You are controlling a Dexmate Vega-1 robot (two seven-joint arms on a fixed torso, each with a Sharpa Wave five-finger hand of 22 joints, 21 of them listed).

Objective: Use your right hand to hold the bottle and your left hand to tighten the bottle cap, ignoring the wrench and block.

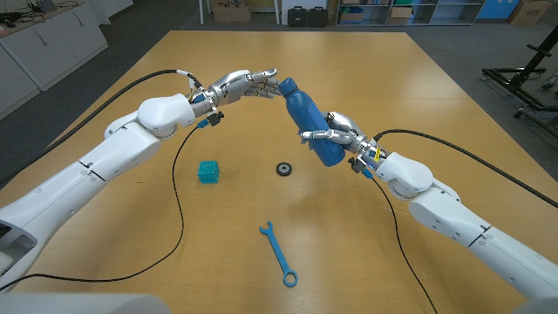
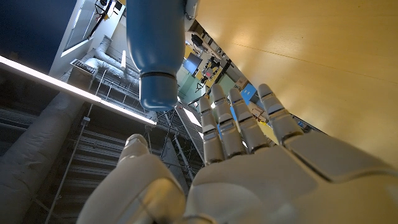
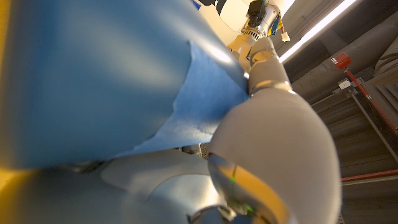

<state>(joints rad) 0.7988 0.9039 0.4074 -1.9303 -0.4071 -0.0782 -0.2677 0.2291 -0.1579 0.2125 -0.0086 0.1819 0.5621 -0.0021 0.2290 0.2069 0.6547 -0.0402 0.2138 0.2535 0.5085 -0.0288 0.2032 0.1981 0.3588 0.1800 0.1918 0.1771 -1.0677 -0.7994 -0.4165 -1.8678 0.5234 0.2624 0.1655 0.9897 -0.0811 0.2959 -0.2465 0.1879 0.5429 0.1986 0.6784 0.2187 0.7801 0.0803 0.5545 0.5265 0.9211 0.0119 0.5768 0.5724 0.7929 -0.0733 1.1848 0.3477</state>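
A blue bottle hangs tilted above the middle of the table, its cap pointing up and toward my left side. My right hand grips the bottle's lower body; in the right wrist view the blue bottle wall lies right against that hand. My left hand hovers just beside the cap. In the left wrist view my left hand's fingers are stretched out and apart, with the bottle and its cap a short gap away, untouched.
On the table lie a teal block, a small black ring below the bottle, and a blue wrench nearer the front edge. Black cables trail from both wrists across the wooden table.
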